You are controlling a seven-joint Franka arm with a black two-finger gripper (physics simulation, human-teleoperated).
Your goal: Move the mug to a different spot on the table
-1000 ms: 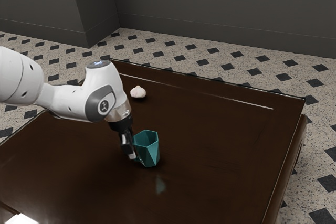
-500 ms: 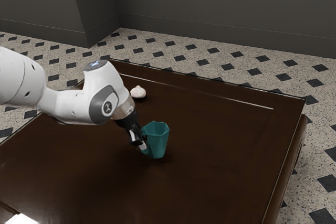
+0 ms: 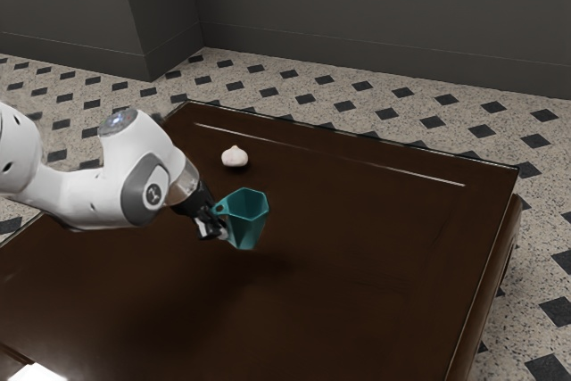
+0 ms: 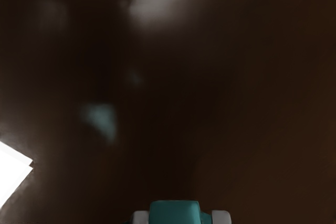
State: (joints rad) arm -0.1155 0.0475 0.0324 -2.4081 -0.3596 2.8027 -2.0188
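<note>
- Currently the gripper (image 3: 214,225) is closed on the mug (image 3: 245,218), with one finger on each side of the part of the mug facing the arm.
- Mug: teal, faceted, mouth up, slightly tilted. It is held clear of the table (image 3: 384,238), with its shadow on the wood just below.
- Mug position: over the middle of the table, toward the exterior view's left.
- Arm: enters from the exterior view's left and reaches low across the table.
- White bulb (image 3: 234,156) (it looks like garlic): lies on the table beyond the mug, near it but apart.
- Wrist view: the mug (image 4: 175,212) sits between two pale fingertips (image 4: 140,217), both touching it. The table (image 4: 252,103) lies below and carries a faint teal reflection (image 4: 100,119).
</note>
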